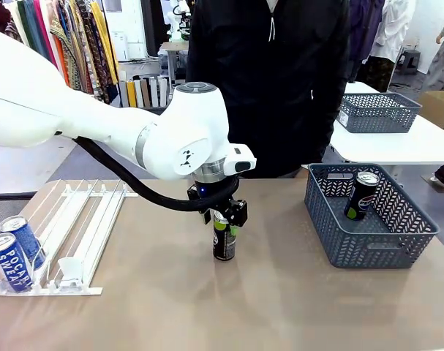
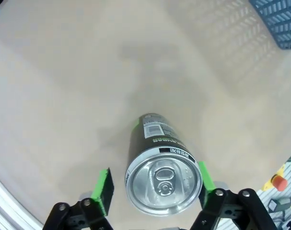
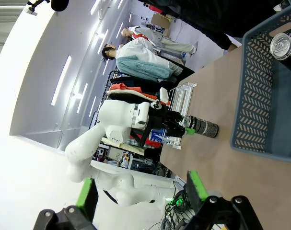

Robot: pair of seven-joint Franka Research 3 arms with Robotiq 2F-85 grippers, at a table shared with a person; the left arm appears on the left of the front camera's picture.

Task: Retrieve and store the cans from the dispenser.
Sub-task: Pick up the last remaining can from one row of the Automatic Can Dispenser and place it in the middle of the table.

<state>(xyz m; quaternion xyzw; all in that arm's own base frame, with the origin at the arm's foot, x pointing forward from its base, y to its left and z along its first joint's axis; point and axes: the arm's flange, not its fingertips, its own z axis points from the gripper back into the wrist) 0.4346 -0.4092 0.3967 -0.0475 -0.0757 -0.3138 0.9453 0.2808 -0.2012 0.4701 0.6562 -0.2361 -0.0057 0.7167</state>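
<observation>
Item one: we log a black Pepsi can (image 1: 224, 248) upright at the centre of the table (image 1: 148, 314), between the fingers of the left gripper (image 1: 224, 228). Its jaws stand apart, with one green pad (image 2: 103, 189) clear of the can.

Item two: a second Pepsi can (image 1: 362, 194) leans in the grey basket (image 1: 368, 245) at 3 o'clock.

Item three: we count two Pocari Sweat cans (image 1: 9, 262) at the low end of the dispenser (image 1: 90, 227), at 9 o'clock.

Right gripper (image 3: 141, 191): jaws spread, nothing between them.

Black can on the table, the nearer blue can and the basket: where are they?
Black can on the table (image 1: 224, 248): front view, on its dark lower side.
Nearer blue can (image 1: 9, 265): front view, on its white lettering.
Basket (image 1: 371, 248): front view, on its near wall.
</observation>
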